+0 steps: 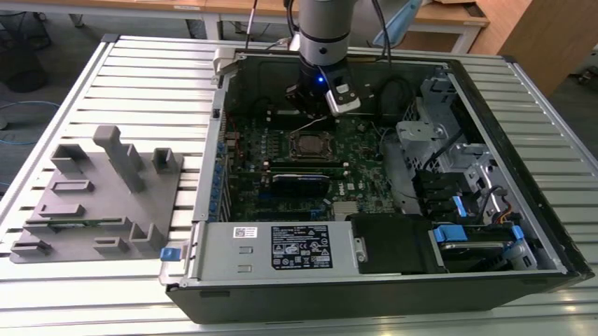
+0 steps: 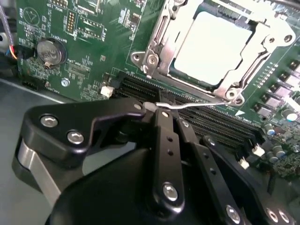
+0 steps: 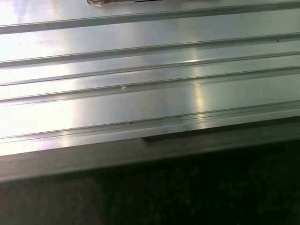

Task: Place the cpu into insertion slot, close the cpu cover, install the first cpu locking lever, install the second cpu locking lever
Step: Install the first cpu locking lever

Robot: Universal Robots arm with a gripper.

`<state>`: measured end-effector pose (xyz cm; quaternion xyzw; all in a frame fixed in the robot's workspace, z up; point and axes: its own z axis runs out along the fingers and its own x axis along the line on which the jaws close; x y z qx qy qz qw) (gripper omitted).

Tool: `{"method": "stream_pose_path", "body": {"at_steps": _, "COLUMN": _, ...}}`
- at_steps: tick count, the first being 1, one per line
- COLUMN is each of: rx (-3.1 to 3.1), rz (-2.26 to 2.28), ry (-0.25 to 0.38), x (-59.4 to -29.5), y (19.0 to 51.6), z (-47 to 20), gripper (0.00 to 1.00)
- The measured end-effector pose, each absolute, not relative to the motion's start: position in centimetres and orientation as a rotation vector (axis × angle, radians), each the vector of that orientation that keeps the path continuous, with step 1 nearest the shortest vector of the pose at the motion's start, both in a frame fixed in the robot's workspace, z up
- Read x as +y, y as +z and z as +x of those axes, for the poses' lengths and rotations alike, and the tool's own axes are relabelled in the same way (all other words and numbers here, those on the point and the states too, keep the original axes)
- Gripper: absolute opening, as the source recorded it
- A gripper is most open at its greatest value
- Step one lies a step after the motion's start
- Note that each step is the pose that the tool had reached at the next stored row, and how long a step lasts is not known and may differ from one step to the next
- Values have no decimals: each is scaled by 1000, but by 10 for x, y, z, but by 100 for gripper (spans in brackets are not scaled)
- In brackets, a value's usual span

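Looking down into the open computer case (image 1: 374, 294), you have the gripper (image 1: 316, 113) low over the green circuit board (image 2: 93, 28), just beside the socket (image 1: 309, 145). In the second wrist view its black fingers (image 2: 161, 140) are drawn together and pinch the free end of a thin silver lever (image 2: 180, 106). The wire runs from the fingertips back to the near corner of the socket, above the long black memory slots (image 2: 206, 124).

The cpu (image 2: 211, 47) sits in the socket with its pale metal top facing up. The cover (image 2: 159, 35) frames it, and from this angle it seems to lie flat on the chip, though you cannot be sure it is fully down. A round coin battery (image 2: 49, 51) sits on the board, well apart from the socket.

The case lies on its side on a table (image 1: 122, 77) of ribbed aluminium slats; the first wrist view shows those bright slats (image 3: 140, 70) meeting a dark edge. On the table toward the exterior view's left stands a grey fixture (image 1: 94, 203) with upright pegs and shallow pockets.

Around the table you can see wooden desks (image 1: 449, 17), a black wire basket (image 1: 24, 49) and a blue cable (image 1: 19, 108) on the grey floor.
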<state>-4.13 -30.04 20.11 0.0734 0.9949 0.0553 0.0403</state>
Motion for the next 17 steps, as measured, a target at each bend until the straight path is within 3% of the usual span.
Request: {"method": "stream_pose_path", "body": {"at_steps": 17, "rx": 3048, "rz": 225, "ry": 176, "x": -300, "y": 233, "z": -41, "gripper": 10}}
